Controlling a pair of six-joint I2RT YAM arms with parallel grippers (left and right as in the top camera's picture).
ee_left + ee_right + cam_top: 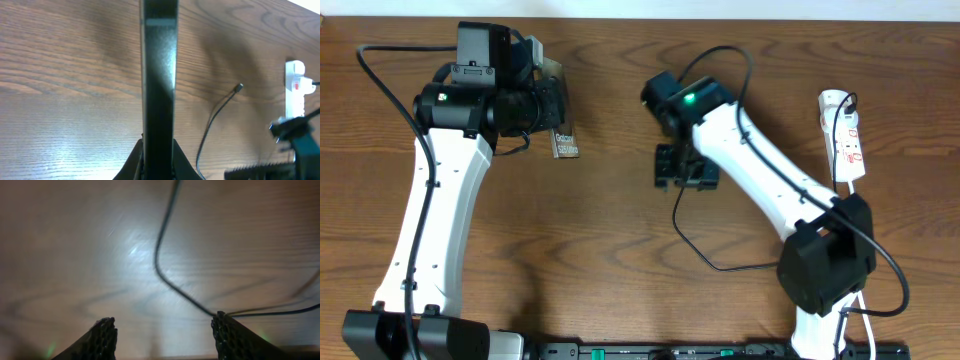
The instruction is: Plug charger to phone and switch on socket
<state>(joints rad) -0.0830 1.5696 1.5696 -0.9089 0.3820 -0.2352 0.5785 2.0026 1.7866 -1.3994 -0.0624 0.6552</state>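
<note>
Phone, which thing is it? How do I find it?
Look at the wooden table, then the white left arm. At its far end the left gripper pinches the phone. It is the only flat dark slab with white lettering.

Brown wood-grain table (610, 260), soft glare patch
</note>
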